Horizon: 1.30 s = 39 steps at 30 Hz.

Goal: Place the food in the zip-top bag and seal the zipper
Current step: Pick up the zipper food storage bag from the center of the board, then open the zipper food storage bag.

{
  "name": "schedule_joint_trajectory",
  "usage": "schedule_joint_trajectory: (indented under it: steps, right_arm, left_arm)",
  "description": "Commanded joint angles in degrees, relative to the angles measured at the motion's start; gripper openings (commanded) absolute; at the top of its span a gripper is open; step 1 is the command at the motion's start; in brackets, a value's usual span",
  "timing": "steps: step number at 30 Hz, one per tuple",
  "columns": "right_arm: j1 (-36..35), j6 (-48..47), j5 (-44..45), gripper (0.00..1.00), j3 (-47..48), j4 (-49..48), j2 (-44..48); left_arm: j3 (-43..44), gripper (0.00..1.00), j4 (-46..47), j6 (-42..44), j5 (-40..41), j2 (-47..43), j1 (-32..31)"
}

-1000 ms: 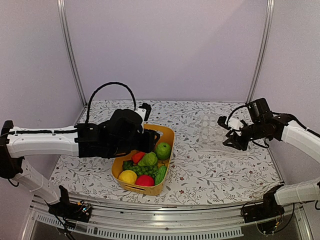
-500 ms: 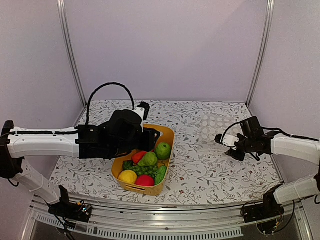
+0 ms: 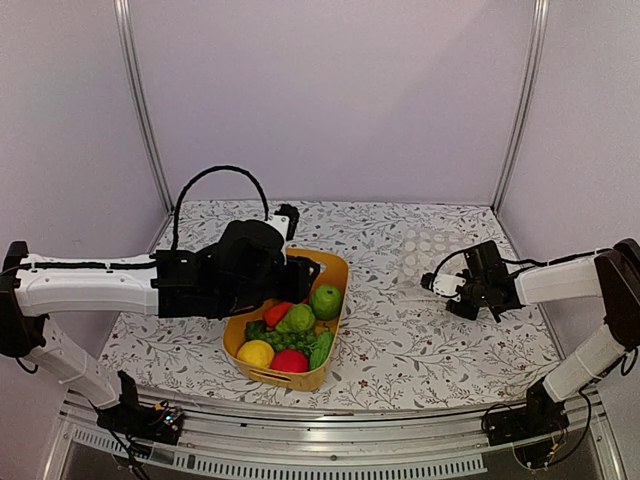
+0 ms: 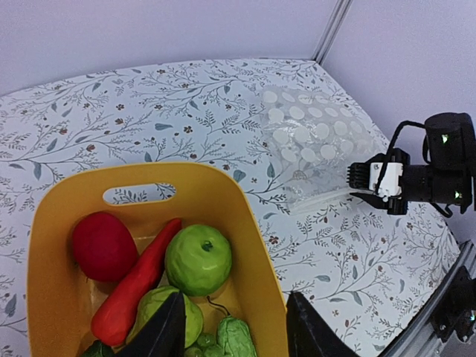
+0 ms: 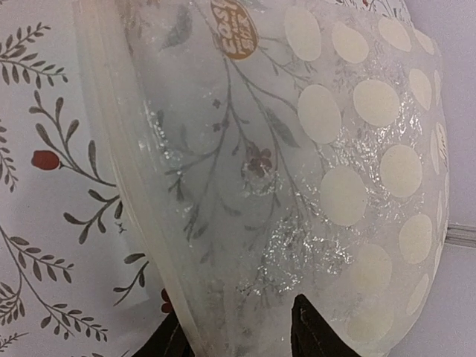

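While left fingers (image 4: 167, 333) hang spread over the food (image 4: 197, 259), right fingers (image 5: 311, 333), parted, straddle the zip-top bag (image 5: 297, 149).

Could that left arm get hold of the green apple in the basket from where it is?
Probably yes. The left gripper hangs open just above the yellow basket, and the green apple lies uncovered on top, with the red chili and a pale green pear close beside it.

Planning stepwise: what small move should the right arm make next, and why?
Probably shut the right pincer: its fingertips straddle the edge of the zip-top bag without gripping it, and the food lies in the basket.
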<state>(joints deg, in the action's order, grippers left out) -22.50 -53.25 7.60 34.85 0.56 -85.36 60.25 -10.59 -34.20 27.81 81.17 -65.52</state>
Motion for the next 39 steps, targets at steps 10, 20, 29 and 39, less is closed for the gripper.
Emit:
schedule_joint_trajectory:
  steps: [10, 20, 29, 39]
  right_arm:
    - [-0.3, 2.1, 7.1, 0.01, 1.9, -6.8, -2.2]
    - [0.0, 18.8, -1.1, 0.0, 13.4, 9.9, 9.1]
    - [-0.1, 34.2, -13.7, 0.0, 21.0, 18.9, 10.8]
    - [-0.2, 38.6, -18.5, 0.0, 20.9, 21.2, 12.4]
  left_arm:
    - [0.0, 0.46, 4.3, -0.1, -1.1, 1.9, -0.9]
    - [6.9, 0.52, 15.9, -7.6, 5.5, 11.9, -3.0]
    - [28.6, 0.62, 21.6, -8.9, 6.4, 33.5, -4.5]
    - [48.1, 0.65, 11.1, -15.7, 8.0, 47.3, -4.2]
